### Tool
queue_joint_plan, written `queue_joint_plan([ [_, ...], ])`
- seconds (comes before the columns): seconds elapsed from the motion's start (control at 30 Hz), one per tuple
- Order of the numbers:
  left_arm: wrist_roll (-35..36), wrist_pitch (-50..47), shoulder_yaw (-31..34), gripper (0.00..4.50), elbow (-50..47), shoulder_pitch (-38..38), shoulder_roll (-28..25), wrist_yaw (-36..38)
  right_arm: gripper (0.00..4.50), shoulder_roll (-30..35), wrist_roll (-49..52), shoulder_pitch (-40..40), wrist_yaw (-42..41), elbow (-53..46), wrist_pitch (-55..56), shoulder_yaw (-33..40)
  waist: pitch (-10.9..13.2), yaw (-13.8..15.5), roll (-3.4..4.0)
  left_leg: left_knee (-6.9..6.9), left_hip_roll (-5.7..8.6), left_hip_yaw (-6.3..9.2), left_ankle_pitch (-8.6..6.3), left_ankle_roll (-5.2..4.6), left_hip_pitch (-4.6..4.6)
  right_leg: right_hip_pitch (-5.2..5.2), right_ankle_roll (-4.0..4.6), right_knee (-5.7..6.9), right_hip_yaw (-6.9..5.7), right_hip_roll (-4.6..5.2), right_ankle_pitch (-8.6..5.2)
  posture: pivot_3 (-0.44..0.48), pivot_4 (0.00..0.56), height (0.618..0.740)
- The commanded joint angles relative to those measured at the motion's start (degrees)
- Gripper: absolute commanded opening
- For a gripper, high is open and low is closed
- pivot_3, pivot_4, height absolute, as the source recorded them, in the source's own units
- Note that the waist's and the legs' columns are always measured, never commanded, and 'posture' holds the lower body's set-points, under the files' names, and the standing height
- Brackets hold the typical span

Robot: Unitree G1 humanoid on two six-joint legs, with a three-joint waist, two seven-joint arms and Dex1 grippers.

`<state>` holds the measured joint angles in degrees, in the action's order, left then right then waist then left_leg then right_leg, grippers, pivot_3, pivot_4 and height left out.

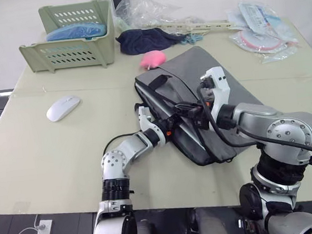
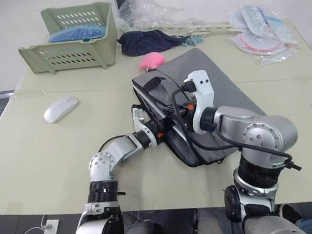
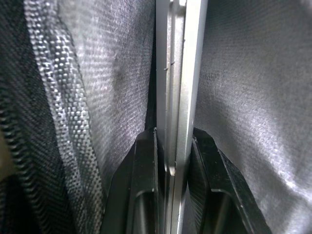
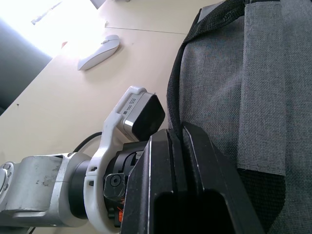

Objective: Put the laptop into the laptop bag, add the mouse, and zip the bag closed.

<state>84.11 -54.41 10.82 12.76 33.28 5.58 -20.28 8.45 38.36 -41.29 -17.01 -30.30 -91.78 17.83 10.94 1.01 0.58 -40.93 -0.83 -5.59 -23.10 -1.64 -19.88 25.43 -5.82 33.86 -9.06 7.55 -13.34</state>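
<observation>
The left claw (image 3: 174, 161) is clamped on the thin silver edge of the laptop (image 3: 181, 73), which sits inside the grey laptop bag (image 1: 220, 88) between its fabric walls. The right claw (image 4: 179, 139) is pressed shut at the bag's open edge beside a black strap; whether it pinches fabric is unclear. The bag lies flat on the table (image 1: 48, 156). The mouse (image 1: 63, 108) rests well apart to the left, near a green basket (image 1: 73, 50).

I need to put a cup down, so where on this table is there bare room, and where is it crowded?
Bare room: the near-left stretch of table, between the white mouse and the front edge, and the mid-right patch beside the grey bag. Crowded: the far edge, with the green basket, dark cloth, pink lump and plastic packets.
</observation>
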Motion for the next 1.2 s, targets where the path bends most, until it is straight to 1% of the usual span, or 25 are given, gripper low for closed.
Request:
queue_joint_plan([
  [0.03, -0.7, 0.1, 0.8, 0.36, 0.9, 2.0, 1.2, 1.0, 0.04, -0.6, 7.5, 0.0, -3.4, -4.3, -0.7, -1.7, 0.0, 0.0, 0.0, 0.0, 0.0, 0.0, 0.0, 0.0, 0.0, 0.0, 0.0, 0.0, 0.0, 0.0, 0.0, 0.0, 0.15, 0.74],
  [0.4, -1.9, -1.4, 1.6, 0.36, 0.5, 1.9, 1.9, 1.4, 0.04, -1.1, 8.0, 0.1, -1.7, -4.5, -0.7, -1.4, 0.0, -0.3, 0.0, 0.0, 0.0, -0.01, 0.0, 0.01, 0.01, 0.0, 0.0, 0.01, 0.01, 0.0, 0.0, 0.0, 0.15, 0.74],
  [0.47, -2.3, -1.8, 1.5, 1.32, 0.1, 1.8, 1.8, 1.8, 0.0, -1.2, 7.5, 0.1, -1.4, -4.5, -0.7, -1.4, 0.0, -0.3, 0.0, 0.0, 0.0, -0.01, 0.0, 0.01, 0.01, 0.0, 0.0, 0.0, 0.01, 0.0, 0.0, 0.0, 0.15, 0.74],
  [0.5, -2.3, -2.1, 1.5, 1.56, -0.3, 1.5, 1.7, 1.8, 0.0, -1.1, 7.1, 0.1, -1.2, -4.5, -0.7, -1.3, 0.0, -0.4, 0.0, 0.0, 0.0, -0.01, 0.0, 0.01, 0.01, 0.0, 0.0, 0.0, 0.01, 0.0, 0.0, 0.0, 0.15, 0.74],
  [0.53, -2.3, -2.4, 1.5, 1.98, -0.8, 1.1, 1.6, 1.8, 0.0, -1.1, 6.9, 0.1, -1.0, -4.5, -0.7, -1.2, 0.0, -0.5, 0.0, 0.01, 0.0, -0.01, 0.0, 0.01, 0.01, 0.0, 0.0, 0.0, 0.01, 0.0, 0.0, 0.0, 0.15, 0.74],
  [0.63, -2.1, -3.1, 1.8, 3.52, -1.9, 0.1, 1.3, 1.5, 0.0, -0.8, 6.5, 0.0, -0.7, -4.3, -0.6, -1.3, 0.0, -0.6, 0.0, 0.01, -0.01, 0.01, 0.0, 0.01, 0.01, 0.0, 0.0, 0.01, 0.0, 0.0, 0.0, 0.0, 0.15, 0.74],
  [0.67, -1.7, -3.6, 1.9, 3.94, -2.7, -0.8, 0.9, 1.3, 0.0, -0.4, 6.1, -0.1, -0.7, -4.1, -0.4, -1.5, 0.0, -0.8, 0.02, 0.0, 0.0, 0.01, 0.0, 0.01, 0.01, 0.0, 0.0, 0.01, 0.01, 0.01, 0.0, 0.0, 0.15, 0.74],
  [0.7, -1.4, -4.1, 2.1, 4.46, -3.6, -1.7, 0.4, 1.1, 0.0, -0.2, 5.8, -0.1, -0.8, -3.9, -0.2, -1.6, -0.1, -0.9, 0.03, 0.01, 0.0, 0.01, 0.0, 0.01, 0.02, 0.0, 0.0, 0.01, 0.02, 0.01, 0.0, 0.0, 0.15, 0.74],
  [0.8, 0.7, -6.3, 2.8, 4.46, -6.7, -4.9, -2.1, 0.4, 0.0, 0.3, 5.3, 0.0, -0.7, -3.3, 0.6, -1.7, -0.1, -1.4, 0.0, 0.09, -0.03, 0.01, 0.0, 0.01, 0.16, -0.04, 0.0, 0.04, 0.05, -0.01, 0.0, 0.0, 0.15, 0.74],
  [0.9, 4.3, -9.3, 3.8, 4.46, -10.7, -8.6, -7.2, -0.4, 0.0, 2.0, 4.1, 0.2, -0.8, -1.6, 3.2, -2.5, -0.1, -1.9, -0.01, 0.42, -0.08, 0.07, 0.03, 0.05, 0.44, -0.05, 0.01, 0.04, 0.19, -0.07, -0.01, 0.0, 0.15, 0.74],
  [1.03, 9.9, -11.3, 3.1, 4.46, -14.7, -11.2, -12.9, -0.3, 0.0, 3.9, 3.2, 0.5, -0.9, 0.3, 6.4, -3.6, -0.1, -2.4, -0.01, 0.62, -0.06, 0.15, 0.05, 0.09, 0.6, -0.05, 0.02, 0.06, 0.31, -0.05, -0.01, 0.0, 0.15, 0.74],
  [1.2, 17.5, -12.8, 1.4, 4.46, -19.0, -13.5, -20.8, 1.9, 0.0, 6.4, 2.2, 1.0, -1.2, 3.9, 11.1, -5.5, -0.1, -1.7, -0.01, 0.61, 0.02, 0.14, 0.06, 0.1, 0.58, -0.05, 0.02, 0.03, 0.42, 0.01, -0.01, 0.0, 0.15, 0.74],
])
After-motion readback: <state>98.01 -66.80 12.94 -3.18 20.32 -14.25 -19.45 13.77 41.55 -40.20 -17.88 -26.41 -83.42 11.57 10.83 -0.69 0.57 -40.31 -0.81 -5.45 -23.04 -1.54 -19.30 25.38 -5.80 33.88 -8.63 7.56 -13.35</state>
